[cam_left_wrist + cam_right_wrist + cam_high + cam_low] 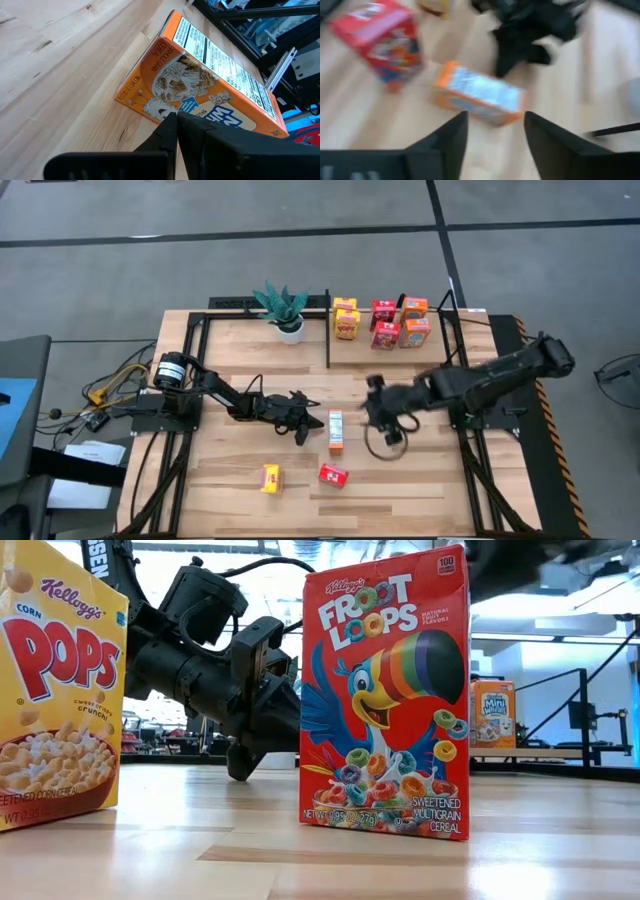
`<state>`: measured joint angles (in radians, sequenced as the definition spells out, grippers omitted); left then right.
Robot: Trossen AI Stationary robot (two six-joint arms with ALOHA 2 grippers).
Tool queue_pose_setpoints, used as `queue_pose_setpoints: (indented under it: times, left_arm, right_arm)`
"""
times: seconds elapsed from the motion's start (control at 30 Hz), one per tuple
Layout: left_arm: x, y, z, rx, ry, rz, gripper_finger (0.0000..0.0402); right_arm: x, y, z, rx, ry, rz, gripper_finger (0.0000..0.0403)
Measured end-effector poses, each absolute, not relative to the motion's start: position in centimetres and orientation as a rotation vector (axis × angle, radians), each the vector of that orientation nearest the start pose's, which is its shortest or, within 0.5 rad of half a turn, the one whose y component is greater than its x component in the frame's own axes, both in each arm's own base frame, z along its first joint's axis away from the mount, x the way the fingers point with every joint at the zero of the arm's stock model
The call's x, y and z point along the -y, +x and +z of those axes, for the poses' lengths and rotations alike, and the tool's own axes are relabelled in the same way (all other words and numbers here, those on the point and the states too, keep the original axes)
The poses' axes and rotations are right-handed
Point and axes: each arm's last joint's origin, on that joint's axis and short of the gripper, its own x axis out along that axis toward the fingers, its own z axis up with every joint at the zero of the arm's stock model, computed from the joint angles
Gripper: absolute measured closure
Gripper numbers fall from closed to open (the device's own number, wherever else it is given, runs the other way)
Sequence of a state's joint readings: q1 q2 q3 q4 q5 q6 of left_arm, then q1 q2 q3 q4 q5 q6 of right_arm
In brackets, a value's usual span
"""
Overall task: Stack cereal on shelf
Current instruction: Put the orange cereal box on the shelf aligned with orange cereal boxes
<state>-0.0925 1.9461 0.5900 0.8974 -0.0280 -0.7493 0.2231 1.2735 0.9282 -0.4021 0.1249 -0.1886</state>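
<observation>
Left gripper (305, 426): clenched, empty, just beside the orange box (335, 430) lying mid-table. Yellow box (270, 477) and red box (333, 474): upright near the front edge. Right gripper (385, 423): released, empty, near the orange box. Shelf (392, 308): rear right, holding six boxes.

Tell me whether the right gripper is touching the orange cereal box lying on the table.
Apart. The right wrist view shows the right gripper open, with bare table between its fingertips and the orange cereal box ahead. The high view also shows a gap.
</observation>
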Motion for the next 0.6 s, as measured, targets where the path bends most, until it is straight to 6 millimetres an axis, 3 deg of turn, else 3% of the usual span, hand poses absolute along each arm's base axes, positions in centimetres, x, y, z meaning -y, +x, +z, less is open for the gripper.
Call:
queue_pose_setpoints:
  times: [0.1,0.2,0.4,0.6]
  left_arm:
    - [2.8,31.3,8.0,-0.459,-0.709,0.111,0.0401]
    - [2.8,31.3,8.0,-0.456,-0.711,0.115,0.0401]
    - [2.8,31.3,7.9,-0.462,-0.711,0.116,0.0401]
    - [2.9,31.3,7.9,-0.477,-0.689,0.098,0.0401]
  right_arm:
    - [-3.9,28.0,27.7,-0.763,-0.411,0.179,0.014]
    - [-3.5,30.3,28.1,-0.803,-0.536,0.276,0.0125]
    - [-4.7,34.3,26.7,-0.958,-0.76,0.498,0.0121]
    - [-6.6,37.4,24.9,-0.96,-0.877,0.642,0.0121]
